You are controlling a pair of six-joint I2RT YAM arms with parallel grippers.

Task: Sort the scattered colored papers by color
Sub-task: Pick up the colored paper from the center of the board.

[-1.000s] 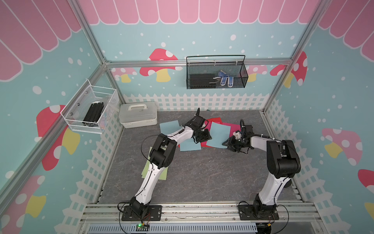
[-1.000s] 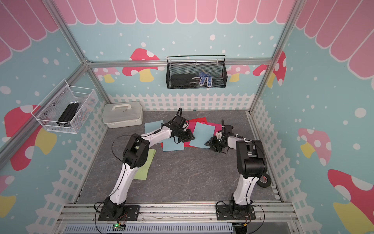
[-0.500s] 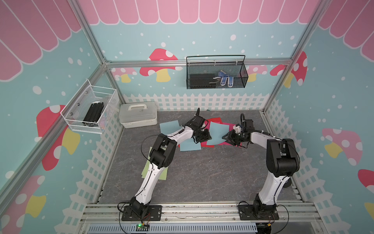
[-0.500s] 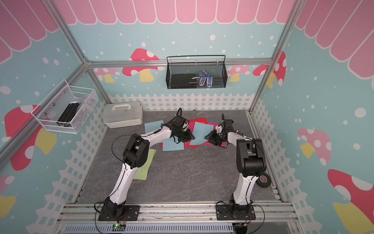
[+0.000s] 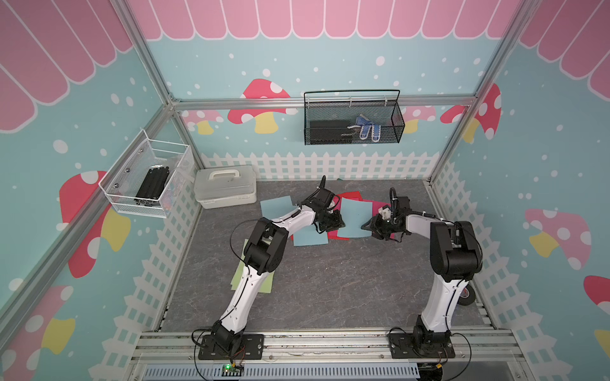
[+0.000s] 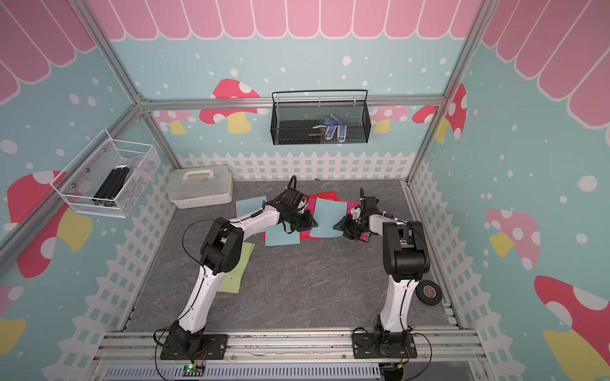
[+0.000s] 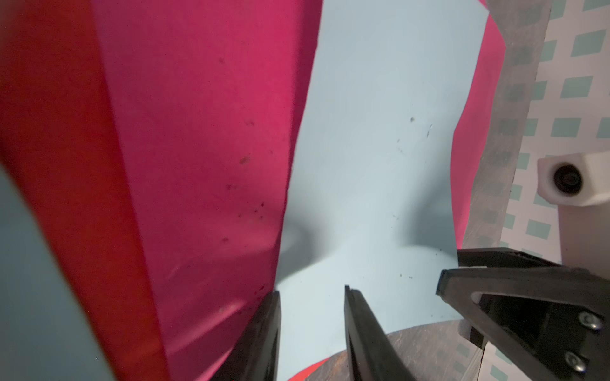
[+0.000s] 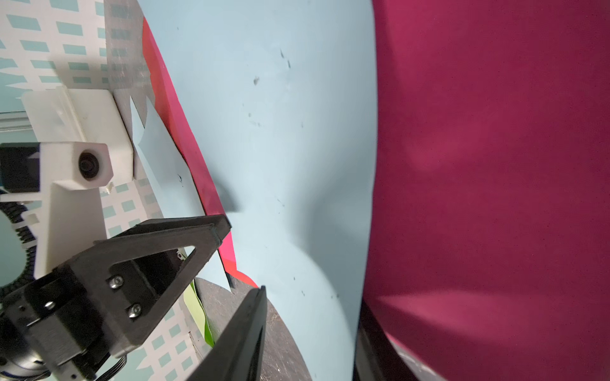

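The grey marbled desk carries a light blue paper sheet lying over a red paper sheet and a magenta paper sheet toward its far side. The left gripper and right gripper sit at its opposite edges, both with jaws parted.

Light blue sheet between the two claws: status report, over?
Left gripper open, right gripper open, at opposite edges. Light blue sheet rippled, overlapping magenta sheet and red sheet. Nothing in the way.
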